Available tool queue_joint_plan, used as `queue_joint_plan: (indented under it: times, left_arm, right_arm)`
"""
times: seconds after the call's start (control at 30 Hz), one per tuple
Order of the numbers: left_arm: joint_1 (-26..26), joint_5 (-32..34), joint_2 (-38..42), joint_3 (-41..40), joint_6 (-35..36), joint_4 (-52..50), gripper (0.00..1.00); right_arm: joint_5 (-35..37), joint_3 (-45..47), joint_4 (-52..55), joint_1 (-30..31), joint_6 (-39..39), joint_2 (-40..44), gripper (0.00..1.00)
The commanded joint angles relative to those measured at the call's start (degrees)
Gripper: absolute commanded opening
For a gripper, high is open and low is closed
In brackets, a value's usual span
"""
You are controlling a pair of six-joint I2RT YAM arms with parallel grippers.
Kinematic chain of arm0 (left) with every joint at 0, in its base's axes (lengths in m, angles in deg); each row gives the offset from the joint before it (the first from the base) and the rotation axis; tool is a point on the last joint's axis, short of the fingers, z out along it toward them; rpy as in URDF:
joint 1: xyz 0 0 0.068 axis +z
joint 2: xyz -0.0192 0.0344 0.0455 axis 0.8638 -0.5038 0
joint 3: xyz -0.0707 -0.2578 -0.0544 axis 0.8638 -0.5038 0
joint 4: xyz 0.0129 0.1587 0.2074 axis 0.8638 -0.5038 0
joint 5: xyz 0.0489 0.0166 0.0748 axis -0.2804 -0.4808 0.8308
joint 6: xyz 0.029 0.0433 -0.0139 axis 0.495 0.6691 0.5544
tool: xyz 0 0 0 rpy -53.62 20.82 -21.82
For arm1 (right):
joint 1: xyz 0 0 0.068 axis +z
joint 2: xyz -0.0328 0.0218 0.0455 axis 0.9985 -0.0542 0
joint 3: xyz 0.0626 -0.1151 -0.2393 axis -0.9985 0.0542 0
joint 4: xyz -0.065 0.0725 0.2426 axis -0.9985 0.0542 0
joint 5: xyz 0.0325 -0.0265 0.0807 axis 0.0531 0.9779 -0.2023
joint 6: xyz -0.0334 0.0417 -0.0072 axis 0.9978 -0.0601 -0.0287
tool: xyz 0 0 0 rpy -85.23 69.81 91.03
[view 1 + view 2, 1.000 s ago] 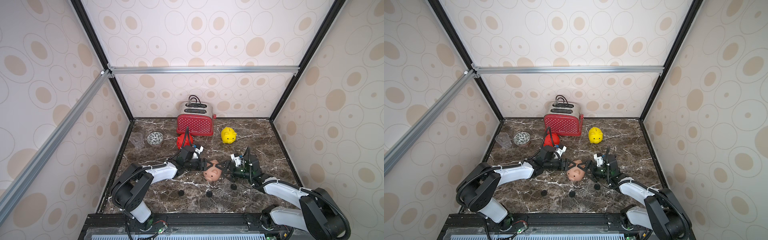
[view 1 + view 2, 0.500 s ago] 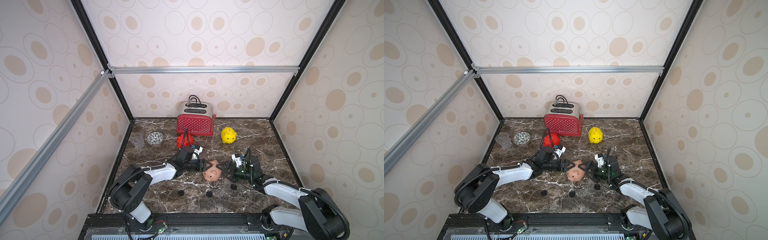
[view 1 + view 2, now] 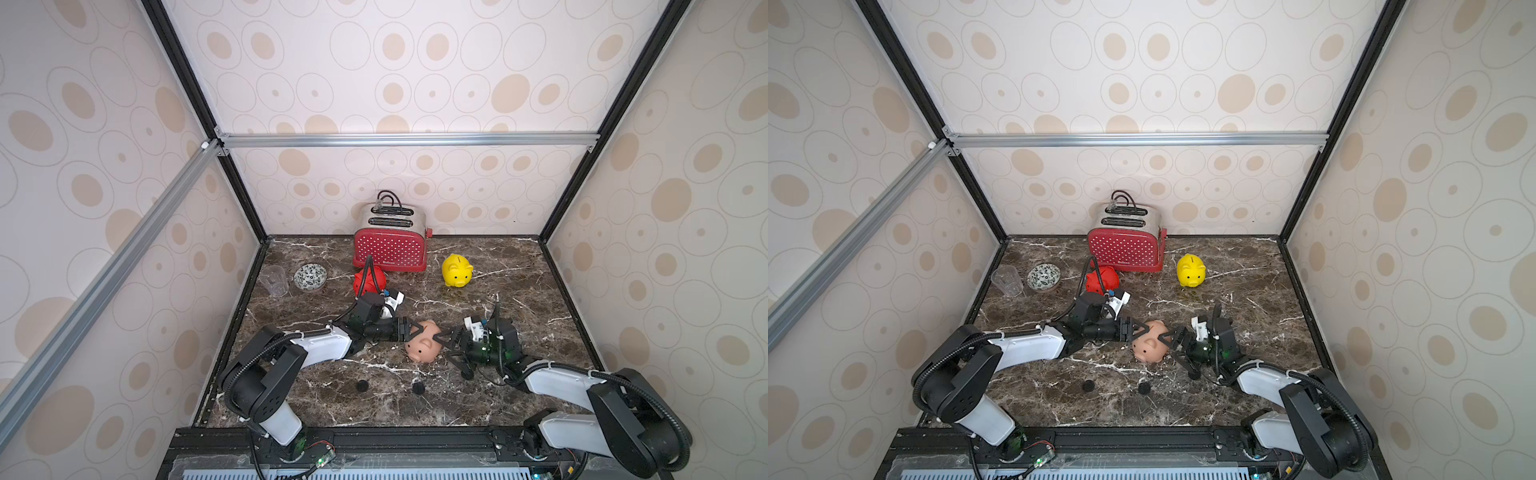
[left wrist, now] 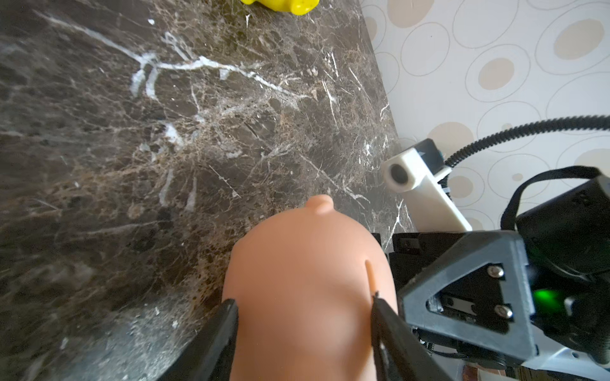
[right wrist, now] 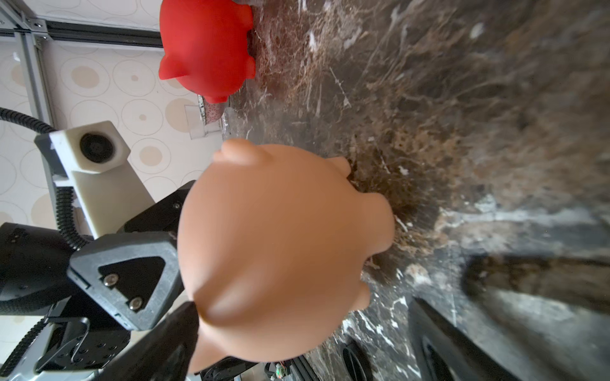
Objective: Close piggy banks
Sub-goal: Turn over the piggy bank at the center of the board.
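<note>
Brown veined marble tabletop (image 3: pixel 519 291) carries a dotted red toaster (image 3: pixel 390 251) at upper centre, with the rounded red pig (image 3: pixel 360 286) and yellow pig (image 3: pixel 456 270) just below. Mid-frame, the smooth peach-pink pig (image 3: pixel 423 349) is pinched by the left gripper (image 4: pixel 303 301). The right gripper (image 3: pixel 449 351) stands wide open beside it.

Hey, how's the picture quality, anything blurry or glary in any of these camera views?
In both top views: even light, faint shadows, everything sharp, no glare on the marble tabletop. Left wrist view: the peach pig is soft up close, marble smeared at the picture's margins. Right wrist view: the pig soft too, marble beyond it blurred, red pig crisper.
</note>
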Motion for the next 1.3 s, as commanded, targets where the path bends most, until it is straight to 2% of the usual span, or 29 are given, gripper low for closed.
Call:
queue_joint_plan:
  times: [0.0, 0.37, 0.53, 0.73, 1.07, 1.2, 1.27]
  left_arm:
    - [0.02, 4.84, -5.77, -4.14, 0.03, -12.87, 0.61]
    - [0.26, 4.49, -6.66, -4.41, -0.06, -11.95, 0.61]
    - [0.22, 4.40, -6.67, -4.41, 0.03, -11.95, 0.61]
    - [0.22, 4.49, -7.20, -4.41, -0.04, -11.64, 0.61]
    - [0.65, 4.32, -8.24, -4.15, 0.51, -12.02, 0.64]
    - [0.89, 4.31, -8.35, -3.68, 0.91, -12.68, 0.64]
    - [1.11, 4.35, -8.33, -3.54, 1.43, -13.20, 0.60]
  right_arm:
    - [3.95, 1.49, -7.45, 1.53, -4.46, -2.13, 1.00]
    - [4.67, 2.23, -21.20, 2.77, -10.58, -10.93, 1.00]
    - [4.65, 1.89, -23.39, 3.38, -11.09, -12.10, 1.00]
    - [3.74, 0.32, -22.15, 4.05, -12.52, -9.63, 1.00]
    - [2.99, -1.70, -16.53, 4.10, -13.99, -0.53, 1.00]
    - [3.12, -2.55, -13.51, 4.10, -12.76, 1.29, 1.00]
    - [3.50, -2.78, -11.65, 4.05, -11.41, 1.62, 1.00]
